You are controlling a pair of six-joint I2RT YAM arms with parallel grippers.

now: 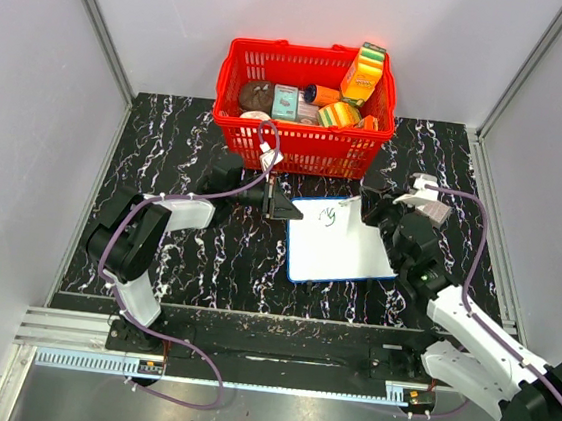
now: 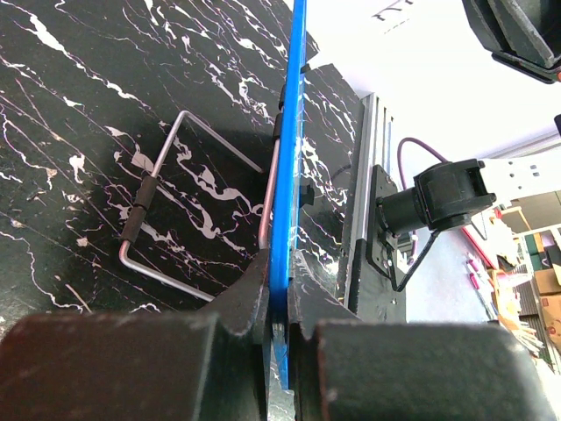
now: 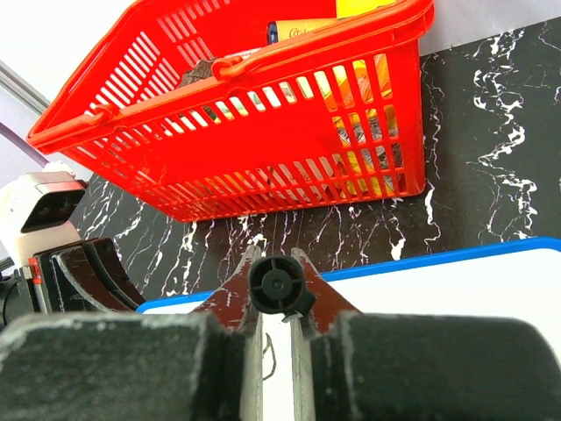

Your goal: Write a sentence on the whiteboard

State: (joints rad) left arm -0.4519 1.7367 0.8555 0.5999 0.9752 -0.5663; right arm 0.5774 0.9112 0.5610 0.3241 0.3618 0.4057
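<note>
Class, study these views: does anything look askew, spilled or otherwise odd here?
The whiteboard sits slightly askew to the table's edges, its blue left rim pinched by the left gripper. Nothing looks spilled or damaged.

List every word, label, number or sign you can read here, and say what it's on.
Nothing can be quoted with confidence.
Whiteboard: short handwritten scrawl near its far edge, too small to read.
Packets in the red basket: printed labels, too small to read.
Dark pack in the right wrist view: pale script, blurred.
</note>
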